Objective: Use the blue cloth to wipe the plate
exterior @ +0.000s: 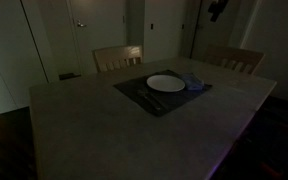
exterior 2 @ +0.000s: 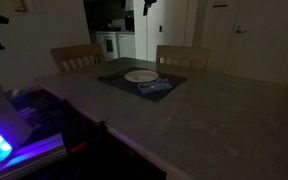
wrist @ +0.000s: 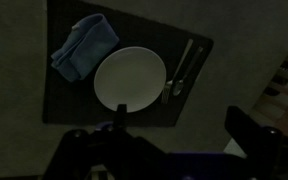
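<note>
Hanging high over the table point(exterior: 104, 135), gripper point(wrist: 178, 112) spread wide, nothing between the fingers point(wrist: 121, 112). In both exterior views, showing only as a dark shape at the top edge, well above everything laid on the table.

Below and slightly ahead of the gripper in the wrist view: a round white plate point(wrist: 130, 78), lying nearer the finger at picture-left than its opposite.

Beyond the plate, farther from the gripper and off toward that same side: the blue cloth point(wrist: 84, 46), folded just beside the plate's rim. Touching the rim or not, cannot tell.

On the plate's other side, ahead of the gap between the fingers: cutlery point(wrist: 181, 72), laid lengthwise and roughly parallel, just beside the plate.

Under all three: a dark placemat point(wrist: 59, 105), its near edge close ahead of the fingertips in the wrist view.

Farther out from the gripper, at the table's far side in an exterior view: one wooden chair point(exterior: 118, 57) and a second chair point(exterior: 234, 58), both pushed in, the placemat lying between them and the camera.

Dim light throughout, fine detail hard to make out.
</note>
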